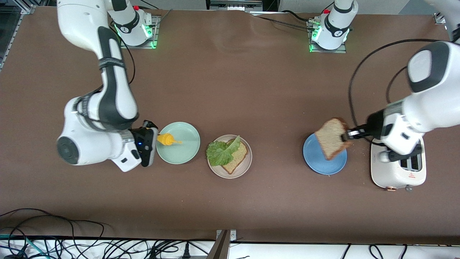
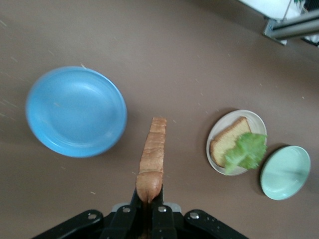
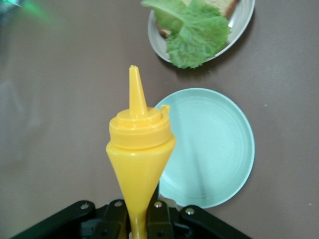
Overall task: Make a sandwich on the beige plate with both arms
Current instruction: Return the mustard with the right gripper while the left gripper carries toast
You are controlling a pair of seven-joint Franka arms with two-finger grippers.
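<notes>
Brown table (image 1: 230,90): left gripper (image 1: 346,136) pinching bread slice (image 1: 332,137) over blue plate (image 1: 325,163); right gripper (image 1: 155,138) clamped on yellow bottle (image 1: 167,139) over mint plate (image 1: 179,151); lettuce (image 1: 221,151) w/ bread on beige plate (image 1: 246,163).

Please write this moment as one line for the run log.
left pincer: shut on bread slice, over blue plate | right pincer: shut on yellow bottle, over mint green plate | beige plate: bread plus lettuce, top slice missing

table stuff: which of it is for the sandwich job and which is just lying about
For the job: beige plate, bottom bread slice with lettuce, second bread slice in left gripper.
Lying about: blue plate, mint green plate, toaster, yellow squeeze bottle in right gripper.
</notes>
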